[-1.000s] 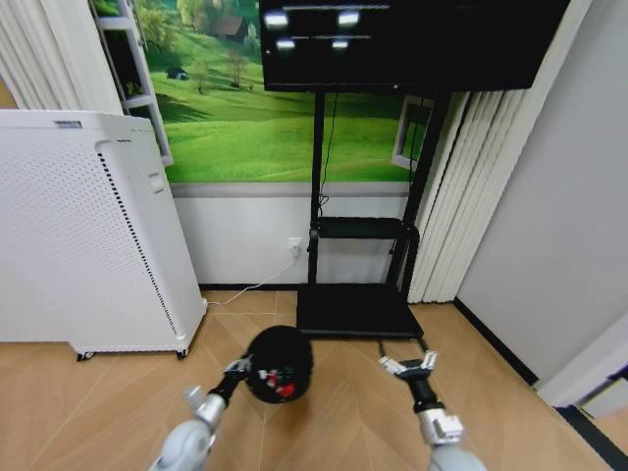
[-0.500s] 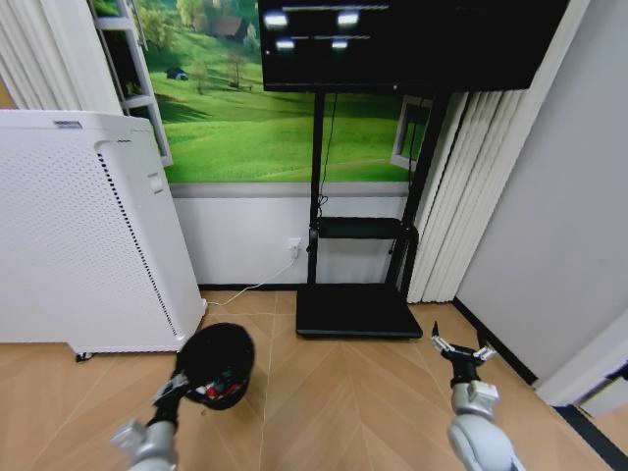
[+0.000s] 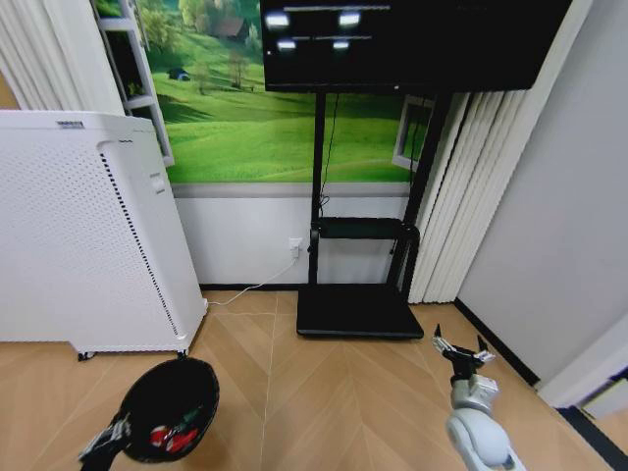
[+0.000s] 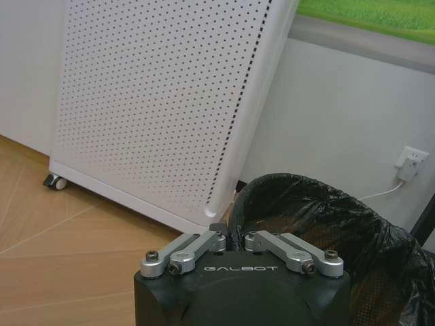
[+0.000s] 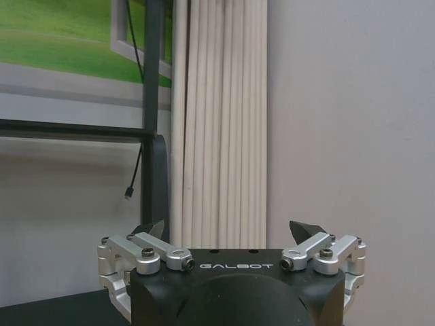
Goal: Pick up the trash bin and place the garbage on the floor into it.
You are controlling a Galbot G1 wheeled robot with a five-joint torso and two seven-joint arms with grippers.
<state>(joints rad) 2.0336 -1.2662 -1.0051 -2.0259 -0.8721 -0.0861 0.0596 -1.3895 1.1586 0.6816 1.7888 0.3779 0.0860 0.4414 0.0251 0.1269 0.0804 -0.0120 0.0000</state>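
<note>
1. The trash bin [image 3: 169, 422] sits low on the near left, with red garbage [image 3: 169, 439] inside.
2. The left gripper [image 4: 235, 242] pinches its rim tight to carry it.
3. The right gripper [image 3: 462, 352] waits on the near right, spread wide and holding nothing.

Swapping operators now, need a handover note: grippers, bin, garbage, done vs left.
Left gripper: jaws shut on the rim of the small round black mesh trash bin, held low at the robot's left, beside the white perforated cabinet.
Right gripper: open, empty, held out to the right near the white vertical blinds.
Garbage: red-and-white pieces lie inside the bin; the bottle cannot be made out.
Done: bin picked up, garbage in it.
Left: confirm the bottle.
</note>
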